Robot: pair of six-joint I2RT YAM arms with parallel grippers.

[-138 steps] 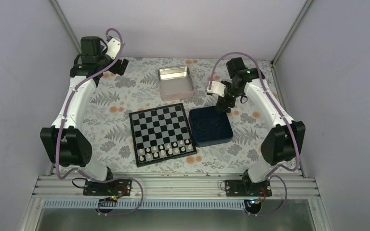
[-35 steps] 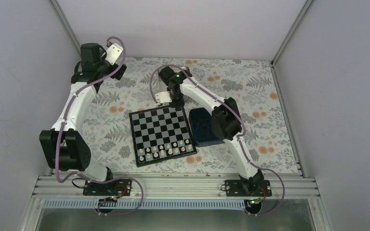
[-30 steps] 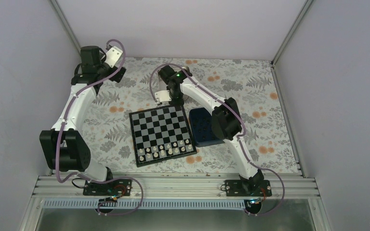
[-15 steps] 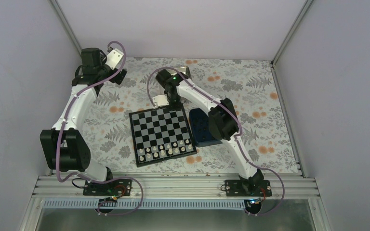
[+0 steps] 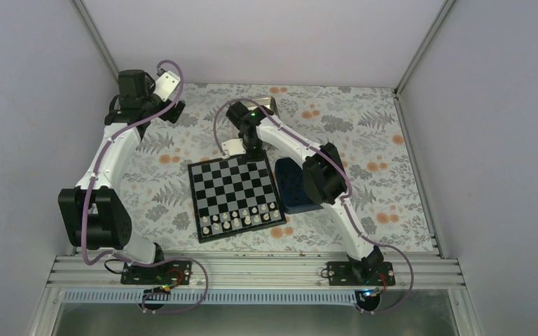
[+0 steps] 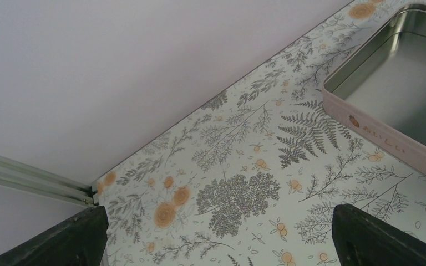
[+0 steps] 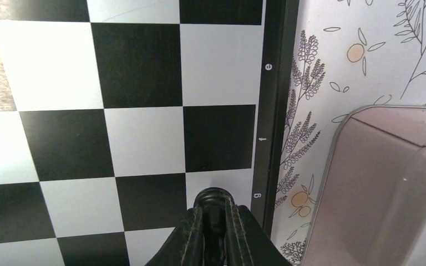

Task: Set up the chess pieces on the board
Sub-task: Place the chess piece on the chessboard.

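Observation:
The board [image 5: 233, 196] with black and silvery checks lies at the table's middle, cream-white chessmen [image 5: 242, 219] filling its two near rows. My right gripper [image 5: 251, 155] hangs over the board's far edge, shut on a black chess piece [image 7: 213, 198]. In the right wrist view the piece's round base sits over a pale square by the border [image 7: 272, 111] marked g. My left gripper [image 6: 216, 244] stands open at the back left, nothing between its fingers [image 6: 61, 238].
A navy blue box [image 5: 293, 185] lies right of the board, partly under my right arm. The shiny metal tin [image 6: 399, 100] stands behind the board. A metal frame post [image 6: 28, 177] and the back wall [image 6: 116, 55] bound the back left corner.
My right gripper has moved left from by the navy blue box to the board's far row, and is now shut on the piece. The left arm has hardly moved.

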